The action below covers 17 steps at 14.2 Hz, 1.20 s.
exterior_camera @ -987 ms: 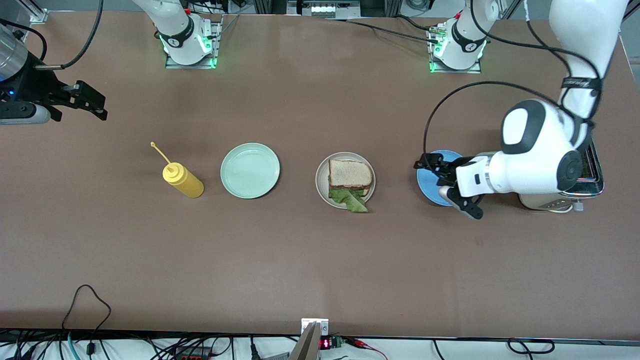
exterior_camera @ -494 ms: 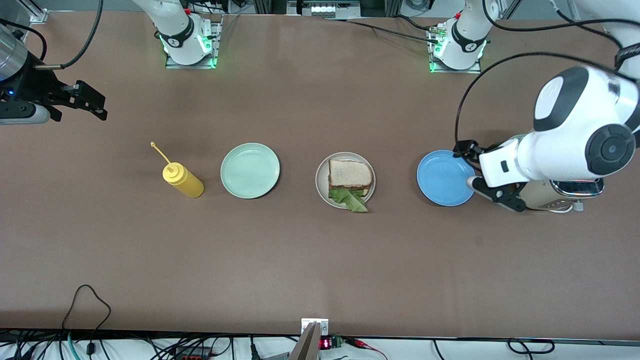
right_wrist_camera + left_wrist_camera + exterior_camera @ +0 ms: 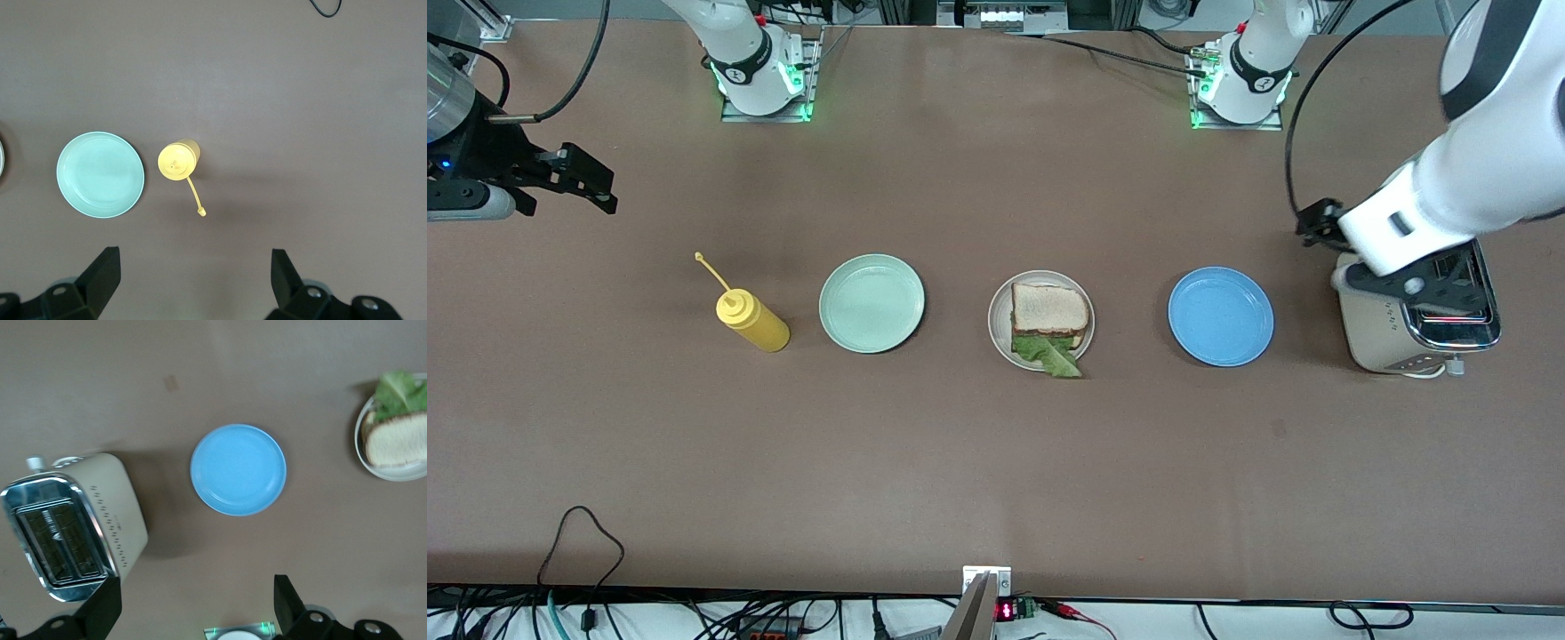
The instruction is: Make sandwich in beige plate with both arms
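The sandwich lies on the beige plate at the table's middle: a pale bread slice on top, with green lettuce sticking out over the plate's rim toward the front camera. The sandwich and the plate also show in the left wrist view. My left gripper is open and empty, up in the air over the toaster's edge; it also shows in its wrist view. My right gripper is open and empty and waits at the right arm's end of the table; it also shows in its wrist view.
A blue plate sits between the beige plate and a cream and chrome toaster. A mint green plate and a yellow squeeze bottle stand toward the right arm's end.
My left gripper has risen and drawn back from over the blue plate to over the toaster, toward its own base. The sandwich and my right arm have not moved.
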{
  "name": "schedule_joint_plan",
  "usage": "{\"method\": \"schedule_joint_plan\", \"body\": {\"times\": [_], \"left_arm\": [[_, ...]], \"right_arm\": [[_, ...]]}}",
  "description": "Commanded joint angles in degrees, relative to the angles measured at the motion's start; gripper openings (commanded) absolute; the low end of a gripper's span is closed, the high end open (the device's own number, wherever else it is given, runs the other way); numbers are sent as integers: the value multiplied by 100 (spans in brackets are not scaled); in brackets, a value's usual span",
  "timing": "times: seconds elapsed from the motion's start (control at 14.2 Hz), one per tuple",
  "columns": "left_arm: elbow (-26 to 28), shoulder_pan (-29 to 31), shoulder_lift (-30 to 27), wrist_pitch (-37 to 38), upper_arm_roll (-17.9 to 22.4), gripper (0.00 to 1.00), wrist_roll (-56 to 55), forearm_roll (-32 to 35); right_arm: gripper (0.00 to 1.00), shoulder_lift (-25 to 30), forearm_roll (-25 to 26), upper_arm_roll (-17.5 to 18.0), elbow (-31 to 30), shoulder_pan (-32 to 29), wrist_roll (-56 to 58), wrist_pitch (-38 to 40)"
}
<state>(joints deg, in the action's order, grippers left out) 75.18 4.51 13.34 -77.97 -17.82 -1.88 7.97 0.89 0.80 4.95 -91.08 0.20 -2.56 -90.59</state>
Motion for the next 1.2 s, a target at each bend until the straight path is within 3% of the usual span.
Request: {"method": "schedule_joint_plan", "body": {"times": [0.0,0.14,0.28,0.63,1.13], "left_arm": [[1468,-405,-1137,-1005,1067,100,-67,-619],[2042,-696,-1613,-1447,1500,100,-75,-630],[2264,-723,-1738,-1457,1510,100,-75,-612],[2090,-758,-1422,-1536,1413,100,13,-586],[1958,-733,-1440,-1475,1395,100,-163,-656]], "right_arm": [[100,-45,-88,24,126,-46,-60,77],[100,-45,-228,-28,126,-64,-278,77],[100,-53,-352,-90,117,-64,-386,51],[100,-62,-212,-82,117,-37,219,33],[100,-115,-273,-90,117,-64,212,24]]}}
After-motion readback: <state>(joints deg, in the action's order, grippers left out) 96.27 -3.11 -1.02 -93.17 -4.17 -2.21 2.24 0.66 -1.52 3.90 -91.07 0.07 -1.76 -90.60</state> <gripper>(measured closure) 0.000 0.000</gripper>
